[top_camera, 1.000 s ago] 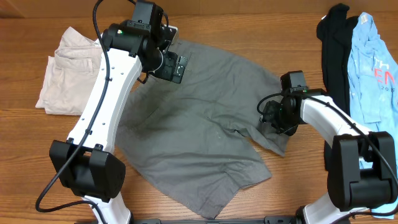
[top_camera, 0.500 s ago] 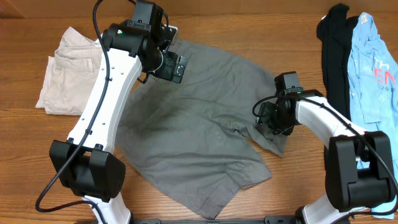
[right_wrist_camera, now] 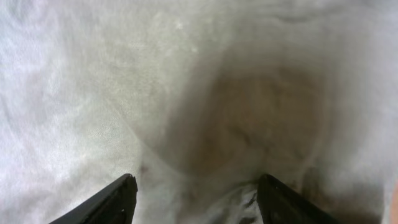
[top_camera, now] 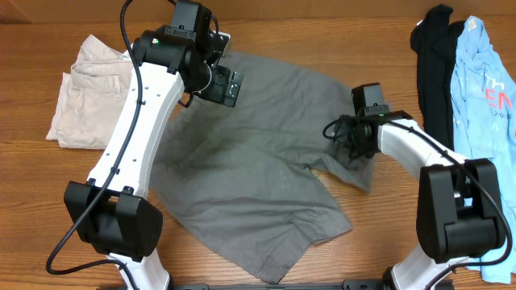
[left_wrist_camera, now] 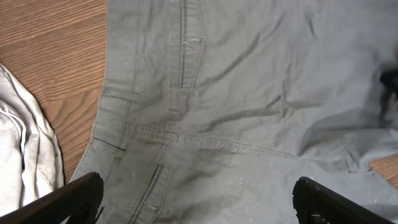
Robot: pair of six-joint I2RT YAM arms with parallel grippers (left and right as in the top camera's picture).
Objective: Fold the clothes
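Lying spread across the centre of the wooden table [top_camera: 403,242]: 1 grey garment [top_camera: 258,161], shorts-like, creased, waistband toward 11 o'clock, legs toward 5 o'clock. The left wrist view shows its fly seam and belt loops [left_wrist_camera: 186,81].

Left gripper [top_camera: 226,86]: at 11 o'clock over the garment's waistband end, above the cloth. In its wrist view the 2 jaws stand wide apart [left_wrist_camera: 196,186], nothing between them.

Right gripper [top_camera: 348,143]: at 3 o'clock, low on the garment's right edge. Its wrist view is filled with pale cloth [right_wrist_camera: 186,74]. The 2 fingers [right_wrist_camera: 121,196] are partly apart with cloth bulging between them; whether they pinch it, cannot tell.

Other items: 1 pair of beige trousers [top_camera: 85,93], folded, at 9 o'clock; 1 black garment [top_camera: 431,56] and 1 light-blue shirt [top_camera: 484,89], side by side at 2 o'clock.
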